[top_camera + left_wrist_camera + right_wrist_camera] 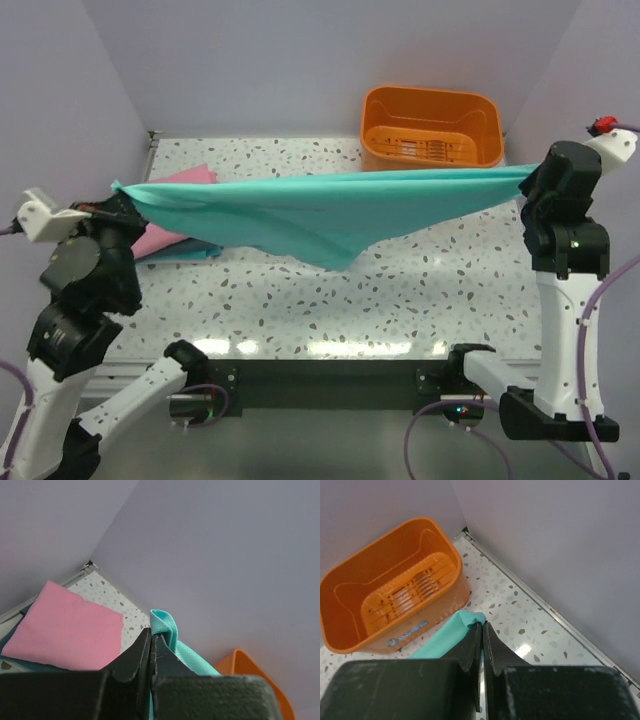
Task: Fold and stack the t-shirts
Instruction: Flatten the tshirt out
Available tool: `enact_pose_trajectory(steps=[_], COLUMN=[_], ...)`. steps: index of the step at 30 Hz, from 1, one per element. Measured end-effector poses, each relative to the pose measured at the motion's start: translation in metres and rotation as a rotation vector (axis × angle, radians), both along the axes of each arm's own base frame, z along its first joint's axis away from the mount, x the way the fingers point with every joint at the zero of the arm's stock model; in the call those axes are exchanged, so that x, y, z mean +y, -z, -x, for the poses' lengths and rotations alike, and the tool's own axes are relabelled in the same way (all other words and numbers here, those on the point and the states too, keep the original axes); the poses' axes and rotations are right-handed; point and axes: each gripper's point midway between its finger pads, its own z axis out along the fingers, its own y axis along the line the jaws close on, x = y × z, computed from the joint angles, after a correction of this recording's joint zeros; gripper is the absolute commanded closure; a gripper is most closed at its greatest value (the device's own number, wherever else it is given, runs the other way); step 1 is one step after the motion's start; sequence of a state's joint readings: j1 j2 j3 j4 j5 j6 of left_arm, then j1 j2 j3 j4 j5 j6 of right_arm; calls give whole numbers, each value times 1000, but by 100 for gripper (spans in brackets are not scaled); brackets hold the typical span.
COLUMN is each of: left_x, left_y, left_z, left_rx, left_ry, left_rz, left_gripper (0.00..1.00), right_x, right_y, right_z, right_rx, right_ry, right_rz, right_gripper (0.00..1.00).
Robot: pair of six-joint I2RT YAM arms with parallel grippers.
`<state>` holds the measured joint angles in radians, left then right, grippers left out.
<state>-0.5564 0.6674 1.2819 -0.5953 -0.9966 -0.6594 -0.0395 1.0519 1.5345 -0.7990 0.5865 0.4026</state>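
Note:
A teal-green t-shirt [320,210] hangs stretched in the air between both arms, sagging to a point over the table's middle. My left gripper [122,190] is shut on its left corner; the left wrist view shows the cloth [172,635] pinched at the fingertips [151,636]. My right gripper [528,178] is shut on the right corner; the right wrist view shows the cloth [455,632] pinched between the closed jaws [483,626]. A folded pink t-shirt [160,235] lies at the left on a darker blue-teal shirt [195,250]; the pink one also shows in the left wrist view [65,630].
An empty orange plastic basket [432,128] stands at the back right, also in the right wrist view [390,585]. The speckled table [400,290] has walls at the back and sides.

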Motion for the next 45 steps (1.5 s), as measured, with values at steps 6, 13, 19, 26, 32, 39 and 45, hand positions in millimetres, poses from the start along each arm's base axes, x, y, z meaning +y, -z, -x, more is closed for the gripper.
enact_pose_trajectory(steps=[6,13,19,26,32,39,45], left_x=[24,8,-51,-104,-109,-117,-118], left_y=[-37,-45,38,260,325,324,332], left_z=[49,32,-60,-119,-107,-114,-104], left_rx=[-170,-165,111,657,810,761,763], left_ry=[49,91,120,245,298,328,352], left_rz=[65,35,-96,-262,-284,-248,-224], left_gripper=[100,100,100,100,100,100,100], right_x=[6,14,17,31,42,118,274], right_y=[-56,-81,25,230,300,259,255], right_z=[46,67,6,-38,-38,-37,50], right_rx=[-153,-226,75,573,760,652,643], right_ry=[-37,-87,-116,-157,-180,-429,-1029], right_rz=[16,26,-16,-150,-228,-141,-17], right_gripper=[100,100,100,75,1,1,1])
